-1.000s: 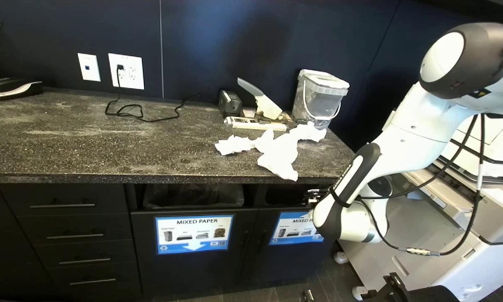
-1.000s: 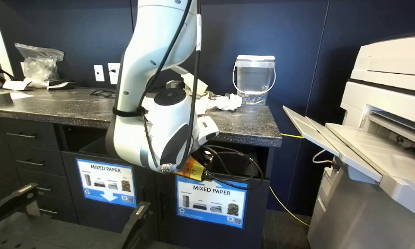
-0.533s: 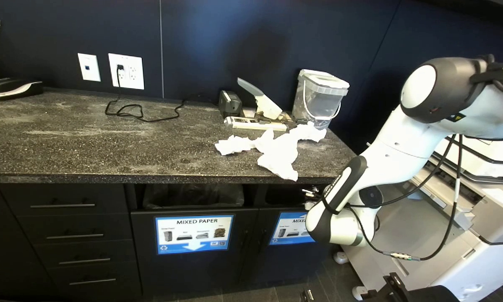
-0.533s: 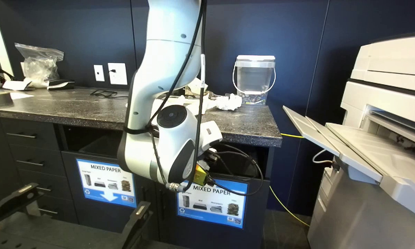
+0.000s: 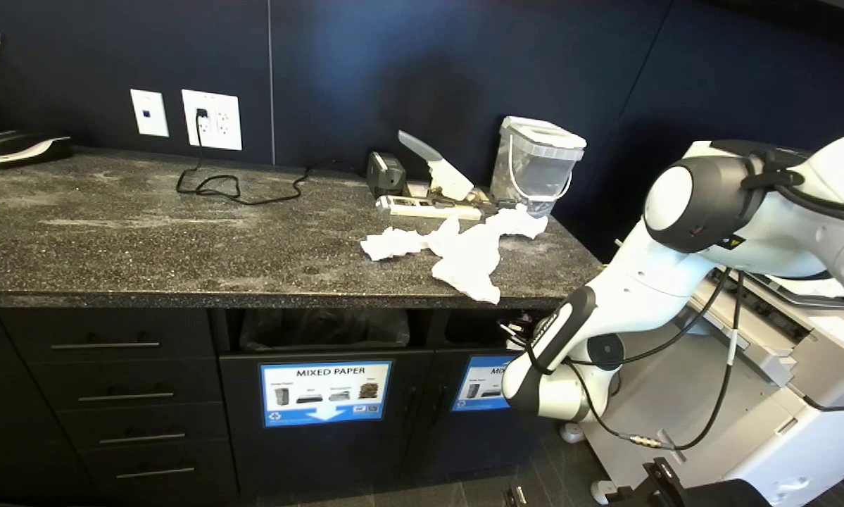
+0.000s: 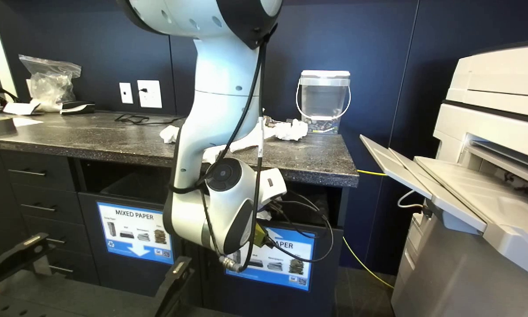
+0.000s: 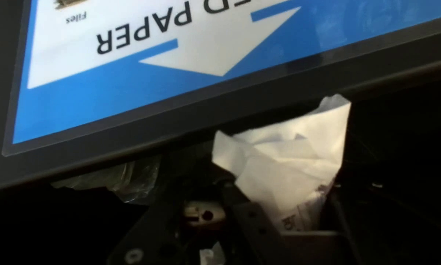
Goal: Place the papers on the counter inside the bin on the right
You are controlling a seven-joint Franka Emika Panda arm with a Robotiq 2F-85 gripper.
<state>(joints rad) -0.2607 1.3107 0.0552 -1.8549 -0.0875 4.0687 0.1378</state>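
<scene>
In the wrist view my gripper (image 7: pixel 281 187) is shut on a crumpled white paper (image 7: pixel 283 158), which fans out past the fingers (image 7: pixel 255 221). The held paper shows against the dark opening of the right-hand bin, beside the lip above its blue label (image 7: pixel 191 70). How deep it reaches I cannot tell. In the exterior views the arm's wrist largely hides the gripper, low in front of the bin (image 5: pixel 474 328). Several other crumpled papers (image 5: pixel 467 257) lie on the counter (image 5: pixel 147 260), partly behind the arm in an exterior view (image 6: pixel 290 130).
Another slot (image 5: pixel 323 329) with its own MIXED PAPER label (image 5: pixel 325 394) is to the left. A clear tub (image 5: pixel 538 162), a stapler (image 5: pixel 439 172) and a black cord (image 5: pixel 238 193) are at the back of the counter. A printer (image 6: pixel 492 132) stands at the right.
The arm has come down in both exterior views, and its wrist now sits lower in front of the right-hand bin. The papers on the counter have not moved.
</scene>
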